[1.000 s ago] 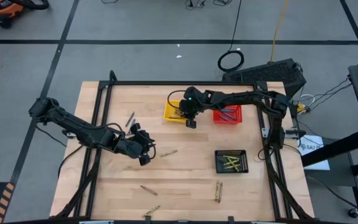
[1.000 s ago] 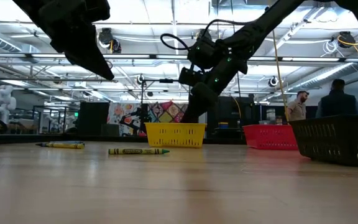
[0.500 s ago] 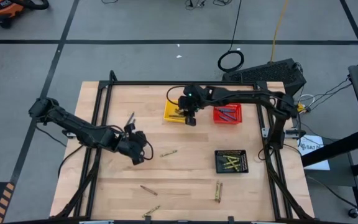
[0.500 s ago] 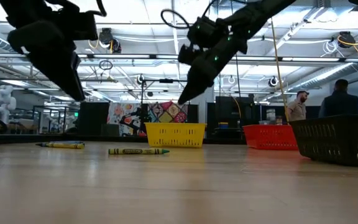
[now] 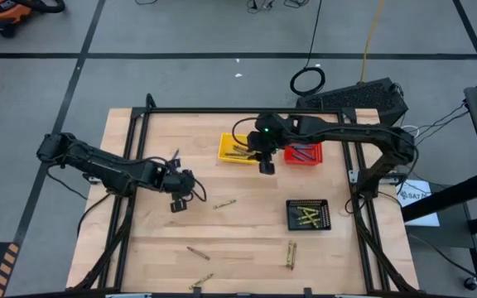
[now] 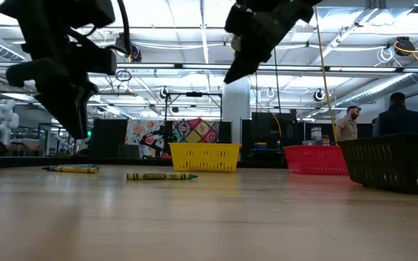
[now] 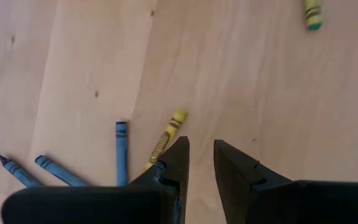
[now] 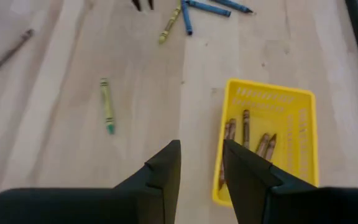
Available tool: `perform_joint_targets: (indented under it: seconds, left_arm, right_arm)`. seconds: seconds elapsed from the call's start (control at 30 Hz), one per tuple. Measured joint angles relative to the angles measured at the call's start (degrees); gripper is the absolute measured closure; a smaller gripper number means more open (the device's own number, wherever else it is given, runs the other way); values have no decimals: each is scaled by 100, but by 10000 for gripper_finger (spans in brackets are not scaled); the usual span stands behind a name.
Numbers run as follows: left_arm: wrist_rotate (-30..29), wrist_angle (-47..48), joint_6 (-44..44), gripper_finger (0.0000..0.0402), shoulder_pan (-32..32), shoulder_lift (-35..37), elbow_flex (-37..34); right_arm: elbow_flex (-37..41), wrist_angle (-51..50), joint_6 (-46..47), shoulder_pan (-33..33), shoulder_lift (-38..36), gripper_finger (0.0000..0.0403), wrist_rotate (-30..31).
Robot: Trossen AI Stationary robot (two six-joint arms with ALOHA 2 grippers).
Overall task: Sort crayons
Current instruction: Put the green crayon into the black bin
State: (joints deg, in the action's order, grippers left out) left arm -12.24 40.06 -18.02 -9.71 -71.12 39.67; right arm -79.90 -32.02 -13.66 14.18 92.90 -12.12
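Observation:
Loose crayons lie flat on the wooden table: a yellow-olive one (image 5: 224,203), a brown one (image 5: 197,252), two more near the front (image 5: 290,254) (image 5: 201,281), and blue ones (image 7: 122,152) with a yellow one (image 7: 166,137) under my left arm. My left gripper (image 5: 176,204) (image 7: 201,165) hangs open above bare wood beside them, pointing steeply down. My right gripper (image 5: 266,166) (image 8: 201,165) is open and empty, high above the table near the yellow basket (image 8: 267,140), which holds brown crayons (image 8: 246,124).
A red basket (image 5: 303,152) with bluish crayons stands right of the yellow one. A black basket (image 5: 308,213) with yellow crayons sits toward the right. A dark metal frame (image 5: 238,111) borders the table. People stand in the room beyond (image 6: 394,116).
My right gripper has risen from just over the yellow basket and drifted a little toward the table's right edge. My left gripper has moved toward the left edge, sunk lower and tipped to point more steeply down. No crayon on the table has moved.

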Motion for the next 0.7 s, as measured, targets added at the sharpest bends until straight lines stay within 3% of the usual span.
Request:
perform_joint_targets:
  seconds: [0.3,0.7]
  left_arm:
    - [536,-38,843,329,689,0,-247]
    - [786,-76,1755,329,1240,-300,-277]
  right_arm:
    - [0,-701,571,-286,-521,297,0]
    - [2,-1910,1173,-697,-563,297,2]
